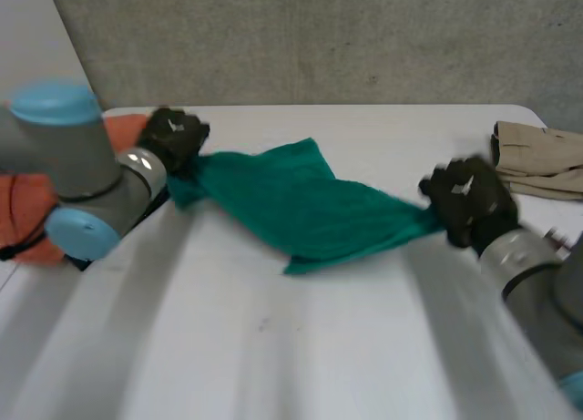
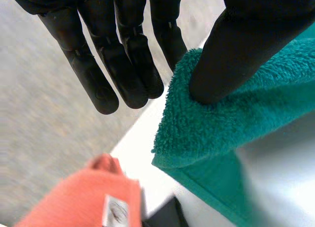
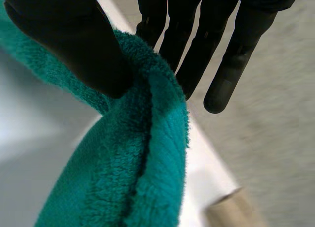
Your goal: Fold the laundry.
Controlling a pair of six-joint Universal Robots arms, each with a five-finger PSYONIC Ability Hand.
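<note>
The green towel (image 1: 301,206) hangs stretched between the two robot hands, above the white counter (image 1: 273,347). It is a soft, fuzzy towel, dark green like the sea. It looks like a long band with one pointed corner sticking up near the middle and another corner drooping down toward the counter.

The left robot hand (image 1: 173,138) grasps one end of the towel. In the left wrist view its thumb (image 2: 246,49) presses down on the fluffy cloth (image 2: 221,123). The towel is doubled over there, with a flat hem showing under the fold. The long fingers (image 2: 123,59) are straight and sit just beside the towel's edge, with one of them going behind it.

The right robot hand (image 1: 469,201) grasps the other end. In the right wrist view its thumb (image 3: 74,45) squeezes the towel (image 3: 133,178), and the cloth bunches up into a thick roll under it. Its fingers (image 3: 231,64) are straight on the far side of the cloth.

An orange cloth (image 1: 32,201) lies on the counter just behind the left robot hand and its arm. A folded tan cloth (image 1: 542,160) lies near the right robot hand, on its outer side.
</note>
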